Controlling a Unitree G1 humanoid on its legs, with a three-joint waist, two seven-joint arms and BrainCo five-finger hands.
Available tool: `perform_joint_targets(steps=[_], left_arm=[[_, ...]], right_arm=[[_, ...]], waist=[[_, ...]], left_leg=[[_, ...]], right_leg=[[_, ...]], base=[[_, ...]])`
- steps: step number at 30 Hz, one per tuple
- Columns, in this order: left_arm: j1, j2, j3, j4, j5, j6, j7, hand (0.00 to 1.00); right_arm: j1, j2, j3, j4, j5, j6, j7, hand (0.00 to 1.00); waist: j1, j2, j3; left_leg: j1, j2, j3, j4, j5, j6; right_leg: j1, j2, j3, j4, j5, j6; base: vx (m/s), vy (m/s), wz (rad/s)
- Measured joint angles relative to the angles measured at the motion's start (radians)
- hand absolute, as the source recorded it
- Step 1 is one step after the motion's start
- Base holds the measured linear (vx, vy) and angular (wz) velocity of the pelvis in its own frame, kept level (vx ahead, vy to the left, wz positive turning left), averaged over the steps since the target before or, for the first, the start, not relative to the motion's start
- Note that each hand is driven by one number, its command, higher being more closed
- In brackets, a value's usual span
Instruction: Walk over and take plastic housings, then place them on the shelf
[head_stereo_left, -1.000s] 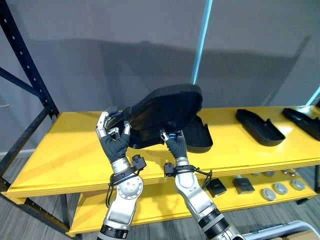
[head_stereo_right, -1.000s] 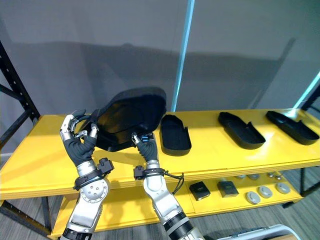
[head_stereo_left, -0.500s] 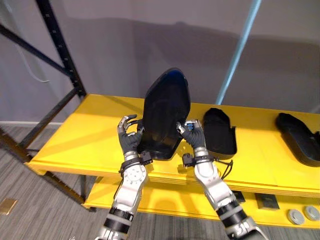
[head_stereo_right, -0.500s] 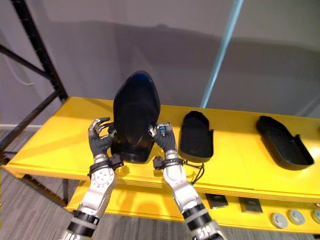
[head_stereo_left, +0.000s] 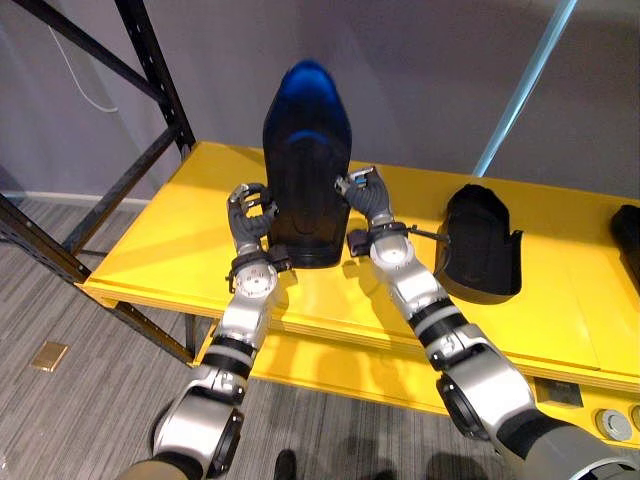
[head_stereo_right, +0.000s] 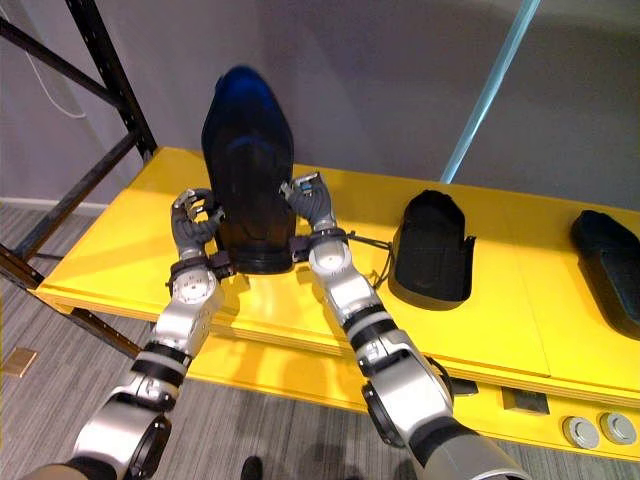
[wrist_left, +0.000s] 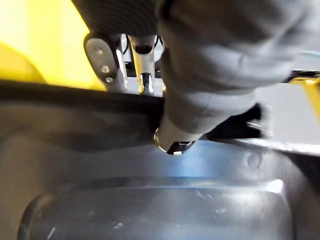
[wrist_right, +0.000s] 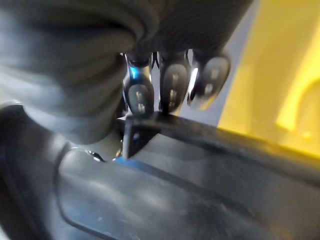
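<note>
A large black plastic housing stands upright on its lower end on the yellow shelf, towards the shelf's left end. My left hand grips its left edge and my right hand grips its right edge, low down. In the left wrist view my fingers curl over the housing's rim, with the thumb pressed on its inner face. The right wrist view shows the same hold, fingers hooked over the rim.
A second black housing lies on the shelf to the right, and part of another shows at the far right. A black rack post rises at the left. Small parts sit on the lower shelf.
The camera has moved closer and looks further down. The housing has gone from tilted to upright, with its base on the shelf. Both hands keep their grip on its sides.
</note>
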Motion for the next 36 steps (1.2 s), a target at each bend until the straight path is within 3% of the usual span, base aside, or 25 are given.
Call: perform_joint_targets(steps=[2, 7, 13, 19, 20, 24, 26, 30, 33, 34, 36], left_arm=[[-0.087, 0.015, 0.0, 0.118, -0.041, 0.004, -0.016, 1.0], [-0.166, 0.044, 0.031, 0.216, -0.109, 0.038, -0.046, 1.0], [-0.206, 0.156, 0.073, 0.291, -0.122, 0.097, -0.054, 1.0], [-0.202, 0.177, 0.161, 0.275, -0.121, 0.131, -0.007, 1.0], [-0.18, 0.172, 0.162, 0.223, -0.125, 0.141, 0.01, 0.0], [-0.056, 0.164, 0.154, -0.019, -0.132, 0.132, 0.032, 0.0], [0.017, 0.17, 0.153, -0.226, -0.094, 0.095, 0.049, 0.0], [0.152, 0.189, 0.163, -0.505, -0.025, 0.022, 0.046, 0.0], [0.36, 0.181, 0.21, -0.736, 0.092, -0.015, 0.039, 0.0], [0.459, 0.16, 0.238, -0.816, 0.13, -0.022, 0.031, 1.0], [0.621, 0.099, 0.268, -0.914, 0.2, -0.029, 0.021, 1.0]], right_arm=[[-0.062, 0.003, -0.052, 0.076, 0.046, 0.001, -0.008, 0.0], [-0.086, -0.002, -0.088, 0.07, 0.069, 0.003, -0.053, 0.0], [-0.076, -0.055, -0.002, -0.085, 0.056, 0.013, -0.07, 0.0], [0.041, -0.162, 0.042, -0.349, -0.013, 0.016, -0.058, 0.0], [0.09, -0.189, 0.039, -0.464, -0.031, 0.017, -0.062, 0.0], [0.261, -0.279, 0.01, -0.751, -0.057, -0.012, -0.069, 0.0], [0.462, -0.326, -0.077, -0.919, -0.089, -0.057, -0.068, 0.0], [0.717, -0.325, -0.189, -1.038, -0.091, -0.107, -0.041, 0.0], [0.957, -0.265, -0.282, -1.138, -0.092, -0.131, 0.001, 0.0], [1.055, -0.225, -0.32, -1.191, -0.092, -0.143, 0.01, 0.0], [1.198, -0.162, -0.367, -1.257, -0.093, -0.163, 0.03, 0.0]], waist=[[-0.002, 0.002, 0.021], [-0.011, 0.002, 0.062], [-0.044, -0.002, 0.086], [-0.066, -0.007, 0.089], [-0.07, -0.007, 0.089], [-0.1, -0.013, 0.086], [-0.101, -0.023, 0.077], [-0.101, -0.027, 0.036], [-0.111, -0.026, -0.02], [-0.115, -0.023, -0.034], [-0.121, -0.011, -0.078]], left_leg=[[-0.022, 0.003, 0.0, 0.0, 0.008, -0.001], [-0.051, 0.005, 0.015, 0.0, 0.015, -0.001], [-0.057, 0.007, 0.056, 0.0, 0.015, -0.001], [-0.042, 0.011, 0.098, -0.001, 0.015, -0.001], [-0.039, 0.012, 0.099, -0.001, 0.015, -0.001], [-0.012, 0.014, 0.098, -0.001, 0.006, -0.005], [0.018, 0.017, 0.101, -0.001, -0.012, -0.002], [0.038, 0.013, 0.107, -0.003, -0.014, -0.002], [0.068, 0.011, 0.105, -0.005, -0.014, -0.002], [0.086, 0.011, 0.105, -0.005, -0.014, -0.002], [0.087, 0.013, 0.101, -0.006, -0.019, -0.007]], right_leg=[[-0.027, 0.002, 0.0, 0.012, 0.001, -0.001], [-0.079, 0.0, 0.017, 0.044, 0.0, -0.004], [-0.119, -0.001, 0.06, 0.063, 0.002, -0.006], [-0.126, 0.006, 0.098, 0.062, 0.011, -0.011], [-0.125, 0.007, 0.102, 0.06, 0.012, -0.012], [-0.079, 0.012, 0.097, 0.029, 0.019, -0.009], [-0.042, 0.018, 0.099, 0.007, 0.019, -0.008], [-0.014, 0.018, 0.102, -0.014, 0.02, -0.007], [0.034, 0.018, 0.096, -0.047, 0.02, -0.007], [0.059, 0.019, 0.09, -0.058, 0.019, -0.007], [0.072, 0.022, 0.084, -0.076, 0.019, -0.006]], base=[[-0.06, 0.017, -0.02], [-0.06, 0.031, -0.11], [-0.05, 0.033, -0.2], [-0.04, 0.023, -0.19], [-0.03, 0.012, -0.09], [0.0, 0.01, 0.03], [0.03, 0.035, -0.03], [0.03, 0.028, -0.01], [0.05, 0.036, 0.06], [0.02, 0.017, 0.1], [-0.01, 0.029, 0.09]])
